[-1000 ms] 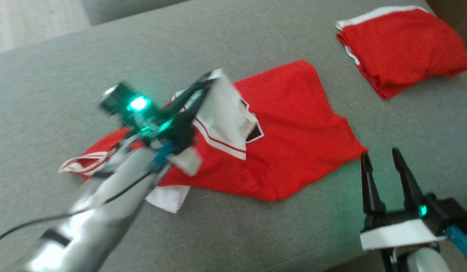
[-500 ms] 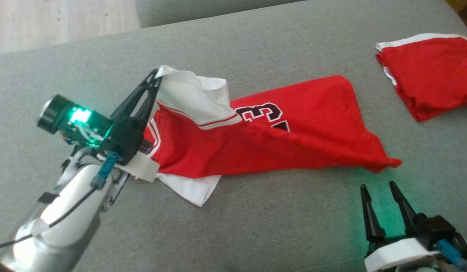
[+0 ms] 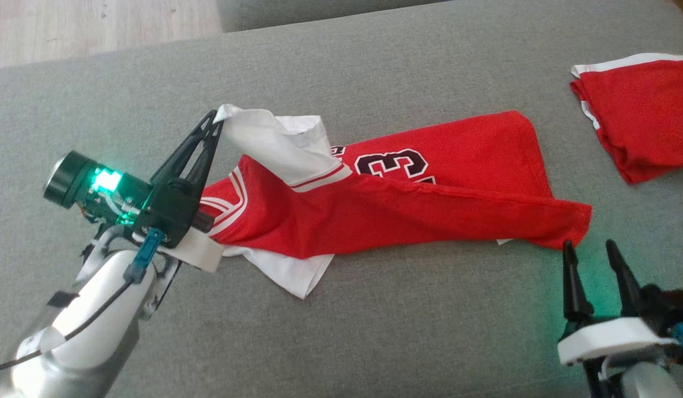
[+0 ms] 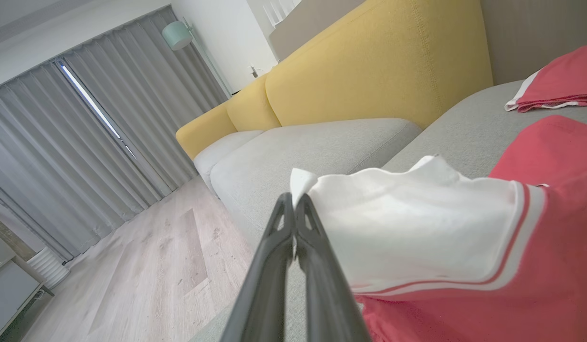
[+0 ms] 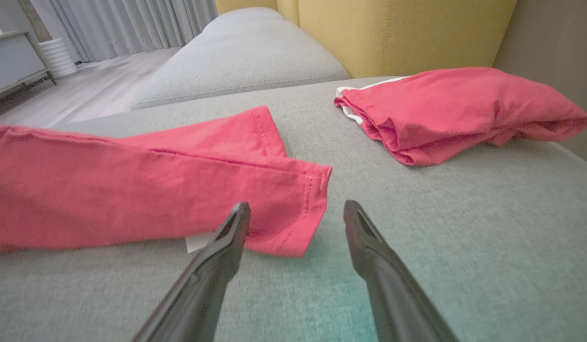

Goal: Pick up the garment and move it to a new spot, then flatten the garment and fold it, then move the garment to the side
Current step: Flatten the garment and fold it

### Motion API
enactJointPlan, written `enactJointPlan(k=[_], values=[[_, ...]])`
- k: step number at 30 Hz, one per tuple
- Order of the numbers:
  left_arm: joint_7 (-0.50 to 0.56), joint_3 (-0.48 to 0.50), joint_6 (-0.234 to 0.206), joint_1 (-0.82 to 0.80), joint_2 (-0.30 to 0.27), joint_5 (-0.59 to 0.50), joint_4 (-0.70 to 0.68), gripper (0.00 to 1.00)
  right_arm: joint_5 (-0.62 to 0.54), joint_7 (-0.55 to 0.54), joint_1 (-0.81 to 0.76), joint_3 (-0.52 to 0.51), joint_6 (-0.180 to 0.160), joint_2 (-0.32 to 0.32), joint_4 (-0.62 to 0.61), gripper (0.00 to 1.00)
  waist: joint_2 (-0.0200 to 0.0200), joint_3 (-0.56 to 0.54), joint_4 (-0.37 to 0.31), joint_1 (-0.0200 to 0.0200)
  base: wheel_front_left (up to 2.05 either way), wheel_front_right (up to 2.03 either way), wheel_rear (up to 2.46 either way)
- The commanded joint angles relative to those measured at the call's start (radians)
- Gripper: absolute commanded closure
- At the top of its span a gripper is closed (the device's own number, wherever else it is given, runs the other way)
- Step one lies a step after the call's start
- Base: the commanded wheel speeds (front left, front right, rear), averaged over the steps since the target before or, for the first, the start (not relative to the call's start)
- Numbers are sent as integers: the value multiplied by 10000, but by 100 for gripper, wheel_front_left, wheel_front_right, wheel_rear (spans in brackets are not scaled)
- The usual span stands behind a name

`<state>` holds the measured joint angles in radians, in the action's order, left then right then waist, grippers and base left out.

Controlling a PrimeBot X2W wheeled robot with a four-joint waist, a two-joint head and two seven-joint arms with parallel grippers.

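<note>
Jersey [image 3: 429, 204] number [image 3: 394, 164] partly folded under, red pile [image 3: 645, 110] cropped right

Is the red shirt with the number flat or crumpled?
Crumpled. The jersey is folded over itself, and the left gripper holds its white sleeve up.

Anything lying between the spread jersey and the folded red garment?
Nothing: bare grey cushion separates the jersey from the folded red garment, in head and right wrist views.

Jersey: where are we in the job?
Done: nothing clearly finished. The jersey lies stretched out but creased on the sofa. In hand: the left gripper is shut on its white sleeve and holds it up, while the right gripper is open beside the hem corner, gripping nothing. Left: flatten, fold, move aside.
</note>
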<state>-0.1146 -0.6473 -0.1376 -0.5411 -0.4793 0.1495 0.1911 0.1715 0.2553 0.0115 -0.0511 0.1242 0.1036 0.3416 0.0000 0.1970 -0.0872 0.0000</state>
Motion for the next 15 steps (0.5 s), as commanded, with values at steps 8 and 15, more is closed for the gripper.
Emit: enactJointPlan(k=[8, 15], values=[[80, 370, -103, -378, -413, 43, -189, 100, 1597, 65, 1101, 201, 65, 491, 482, 0, 0, 59, 75, 0, 0, 0, 0], [138, 216, -75, -458, -385, 17, -170, 100, 2358, -406, 2159, 802, 65, 1494, 1548, 0, 0, 187, 150, 0, 0, 0, 0]])
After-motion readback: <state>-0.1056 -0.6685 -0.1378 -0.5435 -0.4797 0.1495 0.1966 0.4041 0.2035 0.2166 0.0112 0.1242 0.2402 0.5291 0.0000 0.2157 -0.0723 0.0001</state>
